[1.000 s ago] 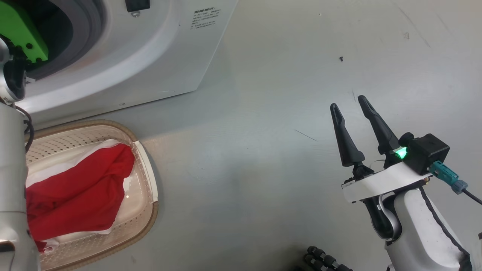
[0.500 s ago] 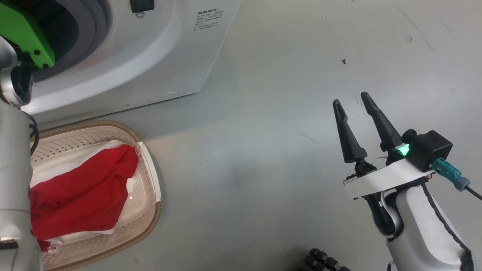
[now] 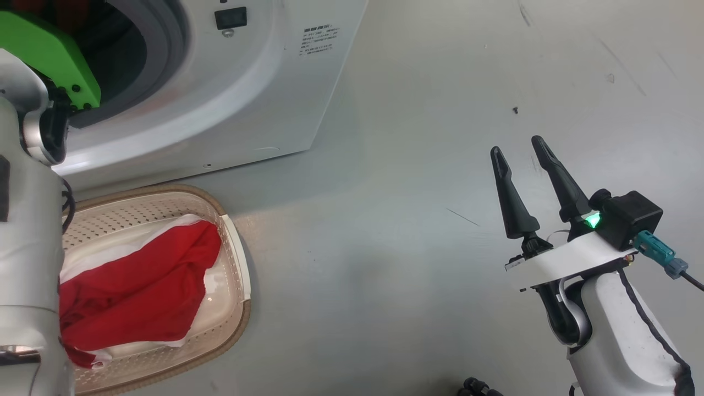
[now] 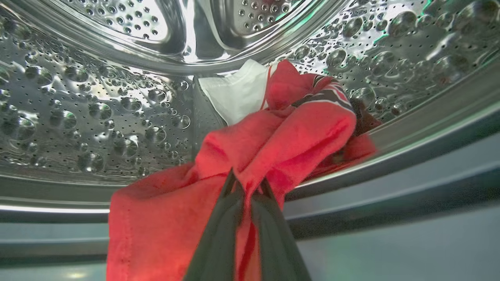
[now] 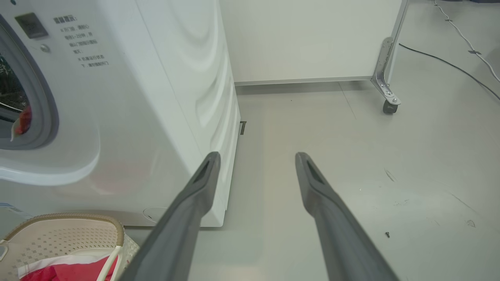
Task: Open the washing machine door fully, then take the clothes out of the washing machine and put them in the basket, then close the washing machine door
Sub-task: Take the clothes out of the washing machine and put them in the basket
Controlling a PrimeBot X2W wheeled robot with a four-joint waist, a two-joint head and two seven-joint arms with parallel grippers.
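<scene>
Inside the perforated steel drum (image 4: 97,97) of the washing machine (image 3: 247,99), my left gripper (image 4: 248,183) is shut on a red garment (image 4: 281,132) draped over the drum's lip. A white piece (image 4: 238,93) lies behind it. In the head view my left arm reaches into the machine's opening (image 3: 126,60). The cream basket (image 3: 234,308) sits on the floor in front of the machine, with red and white clothes (image 3: 137,286) in it. My right gripper (image 3: 516,145) hovers open over the floor to the right, with nothing in it. The washing machine door is out of view.
Bare grey floor (image 3: 385,247) spreads to the right of the machine and basket. A white panel on a caster wheel (image 5: 386,106) stands behind, with a cable (image 5: 449,62) along the floor. A small screw (image 5: 386,234) lies near my right gripper.
My left gripper has shut on the red garment in the drum. The head camera has moved, sliding the machine and basket right and down in view. The right gripper has risen slightly.
</scene>
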